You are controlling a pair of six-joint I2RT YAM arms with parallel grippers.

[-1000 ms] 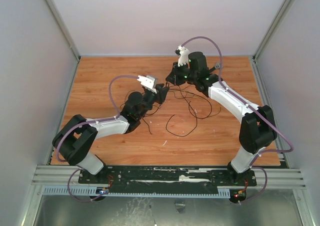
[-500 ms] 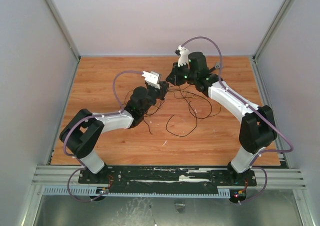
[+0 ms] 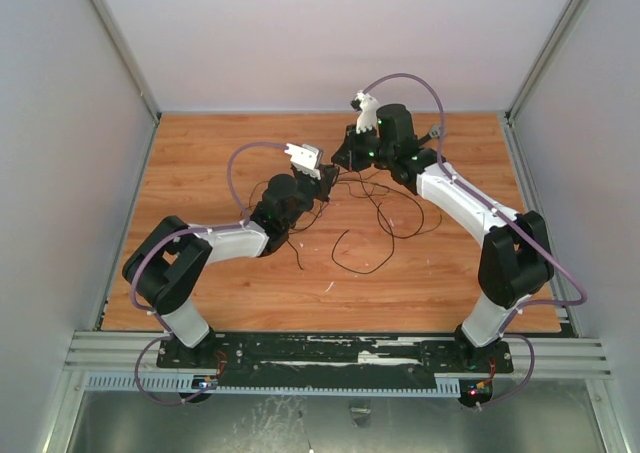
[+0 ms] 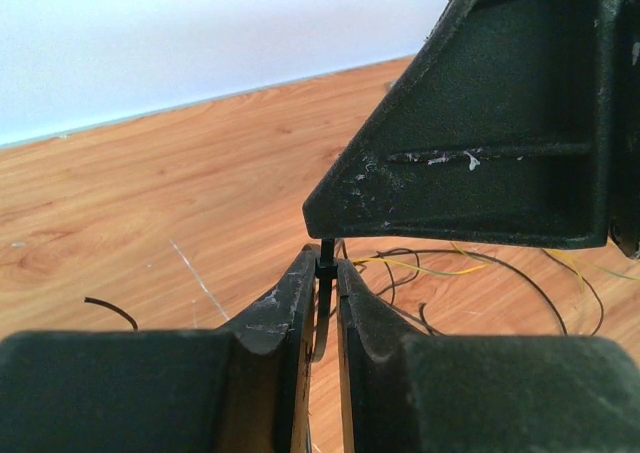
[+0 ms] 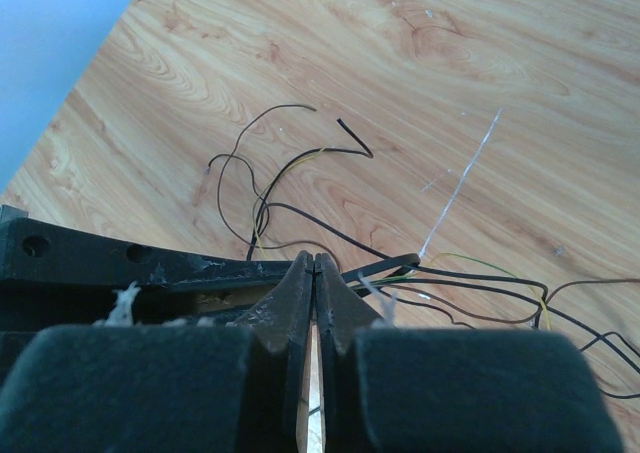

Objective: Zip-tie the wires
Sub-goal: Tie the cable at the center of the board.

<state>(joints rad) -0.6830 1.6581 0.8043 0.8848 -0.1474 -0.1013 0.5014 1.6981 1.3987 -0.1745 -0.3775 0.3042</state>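
Pinching the zip tie [image 4: 322,318], left claw [image 4: 322,270], right claw [image 5: 315,263] closed, wires [image 5: 258,218] nearby

Even, soft overhead light fell on the tabletop [image 3: 200,153], bright and without glare; shadows beneath the arms were faint. In both wrist views the near fingers [image 4: 270,323] loomed dark and soft-focused, while the tabletop beyond was fairly sharp.

Left arm [image 3: 215,243] stretched forward and rightward, left end effector [image 4: 322,268] with fingers nearly together, pinching the zip tie [image 4: 323,303], right arm [image 3: 460,198] bent inward, right end effector [image 5: 315,263] fully closed, just beside the left one.
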